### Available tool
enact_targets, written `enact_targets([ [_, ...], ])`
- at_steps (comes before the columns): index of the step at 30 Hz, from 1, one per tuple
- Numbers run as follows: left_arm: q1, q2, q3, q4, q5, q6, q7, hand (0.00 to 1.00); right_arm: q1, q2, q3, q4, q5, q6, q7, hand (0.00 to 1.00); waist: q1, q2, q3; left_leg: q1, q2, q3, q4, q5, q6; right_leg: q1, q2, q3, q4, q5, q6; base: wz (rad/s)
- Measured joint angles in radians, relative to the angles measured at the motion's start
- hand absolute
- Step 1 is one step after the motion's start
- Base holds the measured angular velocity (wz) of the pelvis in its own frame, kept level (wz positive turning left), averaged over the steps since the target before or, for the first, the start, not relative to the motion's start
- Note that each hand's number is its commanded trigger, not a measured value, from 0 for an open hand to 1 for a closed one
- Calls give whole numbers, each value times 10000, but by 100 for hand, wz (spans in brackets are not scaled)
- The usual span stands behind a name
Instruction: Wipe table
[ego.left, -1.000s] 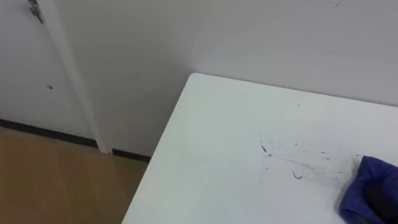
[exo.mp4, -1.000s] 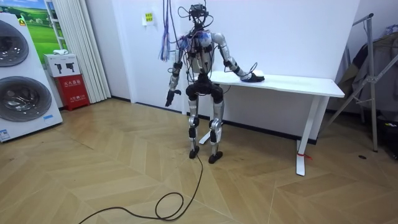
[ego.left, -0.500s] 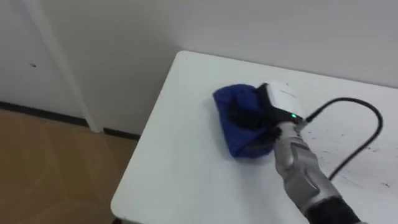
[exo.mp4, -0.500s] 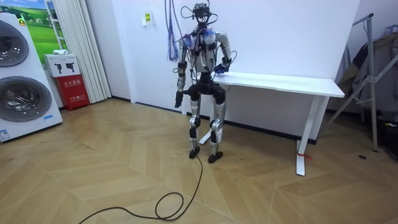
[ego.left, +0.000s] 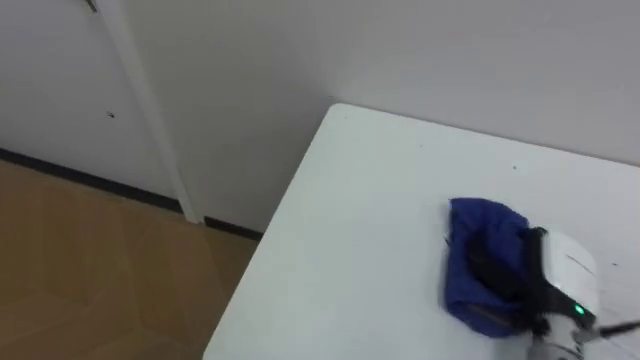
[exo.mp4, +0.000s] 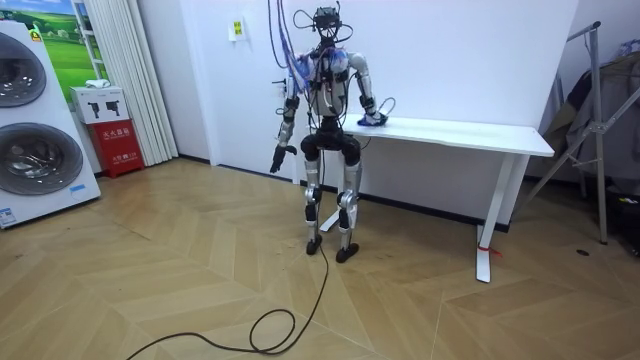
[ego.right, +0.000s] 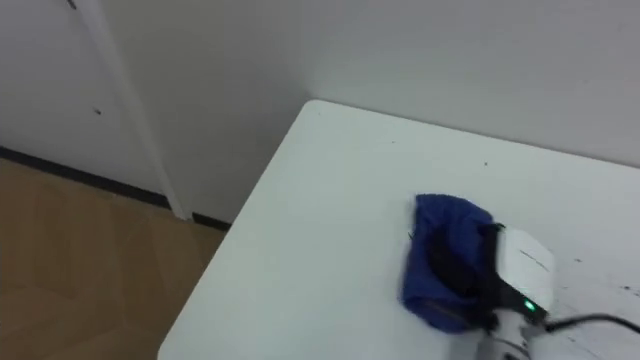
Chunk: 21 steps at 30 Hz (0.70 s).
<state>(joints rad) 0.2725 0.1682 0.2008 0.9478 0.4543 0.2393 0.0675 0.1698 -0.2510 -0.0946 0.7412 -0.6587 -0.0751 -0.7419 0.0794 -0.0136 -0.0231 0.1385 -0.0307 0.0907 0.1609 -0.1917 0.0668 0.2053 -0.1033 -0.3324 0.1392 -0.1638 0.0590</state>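
Observation:
A crumpled blue cloth (ego.left: 474, 236) lies on the white table (ego.left: 350, 230), a little in from its left end. My right hand (ego.left: 495, 270) rests on top of the cloth, its dark fingers sunk into the folds and curled on it. In the right eye view the cloth (ego.right: 440, 232) sits beside faint pen marks (ego.right: 628, 291) at the picture's right edge. I stand at the table's (exo.mp4: 470, 130) left end in the room view, right arm reaching onto it. My left hand (exo.mp4: 277, 157) hangs by my side.
A white wall runs behind the table, with a white door frame (ego.left: 150, 110) to the left and wooden floor (ego.left: 90, 270) below the table's edge. The room holds washing machines (exo.mp4: 30, 120), a red box (exo.mp4: 115, 135) and a metal rack (exo.mp4: 590, 110).
My right hand swept the cloth from the marks at the right to near the table's left corner, then back toward the right. The head camera shifted as well.

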Motion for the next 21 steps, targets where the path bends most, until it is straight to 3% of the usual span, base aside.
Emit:
enact_targets([
  [2,113,13,135,-73,-20,-8,5,0,46,-265,-357,469,257,-19,-16,100,-91,22,-39,76,-3,11,86,-102,15,108,-13,29,33,12,20,-9],
  [6,116,62,46,-73,-318,-54,8,0,-406,-555,-425,850,1034,136,592,100,-171,-28,-10,113,-4,-10,217,-106,-41,150,-31,40,155,41,6,-4],
  [8,99,31,-216,-61,-334,-56,-2,0,-807,-543,-225,688,1026,600,1065,100,-15,45,-30,101,61,176,225,-82,-76,-10,9,251,252,76,-47,-28],
  [11,-185,-22,-649,70,-645,-51,-119,0,-1788,-404,291,4,910,1884,2275,100,141,-59,52,-28,176,550,159,17,-136,-523,95,683,541,141,-152,-53],
  [13,-719,-24,-952,296,-745,-5,-138,0,-2652,-214,1731,-1258,309,2840,3427,100,547,-117,116,-165,228,690,57,117,-157,-967,231,947,701,279,-349,-81],
  [15,-1094,14,-1088,399,-1001,10,-125,0,-3422,63,3001,-2229,-117,2978,4133,100,731,-174,202,-321,302,675,70,153,-212,-1183,354,960,663,392,-471,-47],
  [17,-1355,23,-1205,408,-1116,18,-119,0,-4296,541,3796,-2668,-602,2896,4725,100,834,-294,349,-473,330,604,65,214,-304,-1301,437,916,620,396,-543,4],
  [19,-1523,-5,-1696,243,-1497,-11,-124,0,-5003,956,3978,-2576,-545,2617,5171,100,1050,-507,308,-606,347,392,85,263,-290,-1301,510,740,351,388,-581,39],
  [21,-1345,-60,-1882,213,-1895,19,-126,0,-5185,991,3959,-2100,-547,2399,5183,100,1196,-479,323,-574,379,215,103,282,-276,-1184,472,478,280,380,-568,41],
])
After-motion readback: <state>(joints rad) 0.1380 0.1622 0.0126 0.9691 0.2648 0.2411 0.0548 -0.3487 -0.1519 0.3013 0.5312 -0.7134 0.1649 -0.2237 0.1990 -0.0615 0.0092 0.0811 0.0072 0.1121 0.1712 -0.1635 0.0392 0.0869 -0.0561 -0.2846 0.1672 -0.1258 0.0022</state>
